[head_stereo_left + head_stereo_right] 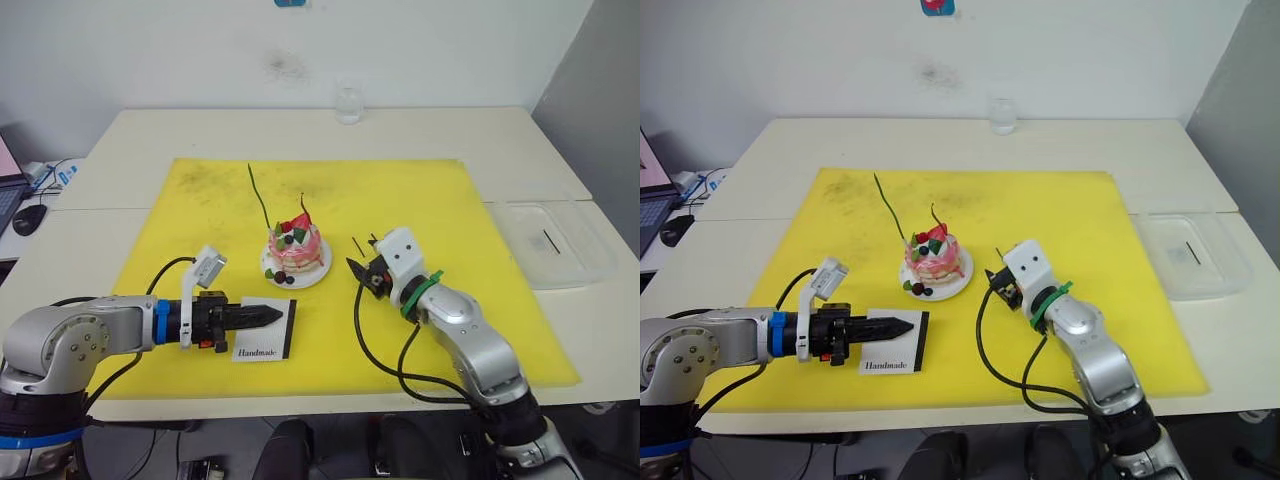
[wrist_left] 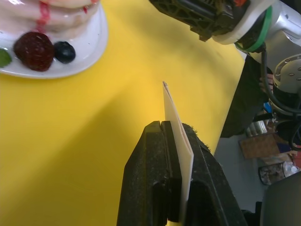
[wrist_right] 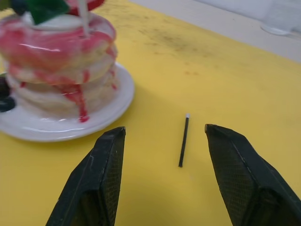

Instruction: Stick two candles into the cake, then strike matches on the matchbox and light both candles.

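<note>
Left gripper [image 1: 272, 316] clamped on matchbox [image 1: 266, 344]; right gripper [image 3: 162, 155] half open around match [image 3: 183, 140].

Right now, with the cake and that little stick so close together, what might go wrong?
The right end effector is open around a match lying flat on the yellow mat; such a thin stick could slip out as the fingers close. The cake on its plate sits just beside it, so a stray move might bump it. The left end effector pinches the matchbox across its face, which might twist when struck.
</note>
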Motion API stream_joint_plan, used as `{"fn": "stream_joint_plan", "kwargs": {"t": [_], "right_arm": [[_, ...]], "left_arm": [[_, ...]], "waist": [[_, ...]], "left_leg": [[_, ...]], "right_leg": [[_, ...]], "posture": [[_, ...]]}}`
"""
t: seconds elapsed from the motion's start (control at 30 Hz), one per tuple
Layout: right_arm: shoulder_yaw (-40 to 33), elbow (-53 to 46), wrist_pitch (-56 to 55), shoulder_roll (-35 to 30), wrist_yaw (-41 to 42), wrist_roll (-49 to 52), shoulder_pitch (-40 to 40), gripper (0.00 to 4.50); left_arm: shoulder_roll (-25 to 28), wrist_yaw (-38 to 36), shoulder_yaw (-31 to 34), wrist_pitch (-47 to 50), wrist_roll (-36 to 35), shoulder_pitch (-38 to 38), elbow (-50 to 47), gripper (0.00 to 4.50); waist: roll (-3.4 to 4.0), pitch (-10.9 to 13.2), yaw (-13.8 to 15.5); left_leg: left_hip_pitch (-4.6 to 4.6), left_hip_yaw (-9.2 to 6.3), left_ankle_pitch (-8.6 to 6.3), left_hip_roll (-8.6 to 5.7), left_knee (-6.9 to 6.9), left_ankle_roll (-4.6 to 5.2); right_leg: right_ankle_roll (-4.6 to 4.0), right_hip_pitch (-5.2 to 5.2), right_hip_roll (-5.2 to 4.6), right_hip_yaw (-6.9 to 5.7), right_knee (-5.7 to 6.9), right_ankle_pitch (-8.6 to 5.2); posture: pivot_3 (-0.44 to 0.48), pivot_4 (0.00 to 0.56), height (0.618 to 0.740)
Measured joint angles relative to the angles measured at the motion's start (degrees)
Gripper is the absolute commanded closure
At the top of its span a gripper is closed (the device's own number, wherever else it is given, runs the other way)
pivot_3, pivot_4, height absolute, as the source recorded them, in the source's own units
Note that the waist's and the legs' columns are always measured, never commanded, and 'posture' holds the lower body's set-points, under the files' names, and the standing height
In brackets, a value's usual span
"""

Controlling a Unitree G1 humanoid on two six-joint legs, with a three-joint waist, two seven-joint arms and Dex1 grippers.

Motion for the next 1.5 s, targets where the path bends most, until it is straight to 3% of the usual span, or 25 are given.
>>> {"fn": "stream_joint_plan", "kwargs": {"t": [0.33, 0.83, 1.13, 1.5], "right_arm": [[-1.51, 14.06, -3.54, 4.77, -3.84, -2.04, -6.20, 1.71], [-2.38, 21.40, -5.85, 7.87, -4.43, -2.86, -8.94, 1.71], [-5.08, 24.16, -3.08, 10.83, -6.33, -2.44, -11.25, 4.47], [-5.84, 19.53, 1.14, 12.08, -5.90, -1.24, -10.22, 4.47]], "left_arm": [[0.02, -0.92, -0.16, -1.44, 1.01, -0.03, 0.26, 4.50], [-0.40, -0.59, -0.27, -1.90, 1.23, -0.21, 0.26, 4.50], [-1.13, 0.67, -0.28, -1.53, 1.12, -0.24, 0.23, 4.50], [-2.32, 2.17, -0.24, -0.53, 0.33, -0.25, 0.00, 4.50]], "waist": [[0.00, 0.00, -0.66], [0.00, 0.00, -0.92], [-0.01, -0.01, -0.93], [-0.01, -0.01, -0.92]], "left_leg": [[0.00, 0.01, 0.00, 0.01, -0.01, 0.01], [0.06, 0.01, 0.00, 0.05, -0.01, 0.02], [0.08, 0.00, 0.01, 0.04, 0.00, 0.02], [0.05, -0.01, 0.01, 0.04, 0.00, 0.02]], "right_leg": [[-0.14, 0.00, 0.03, 0.01, 0.04, 0.08], [-0.16, 0.00, 0.08, 0.02, 0.11, 0.10], [-0.19, 0.03, 0.08, 0.02, 0.12, 0.12], [-0.22, 0.02, 0.08, 0.01, 0.11, 0.14]], "posture": [[0.000, 0.150, 0.740], [0.000, 0.150, 0.740], [0.000, 0.150, 0.740], [0.000, 0.150, 0.740]]}}
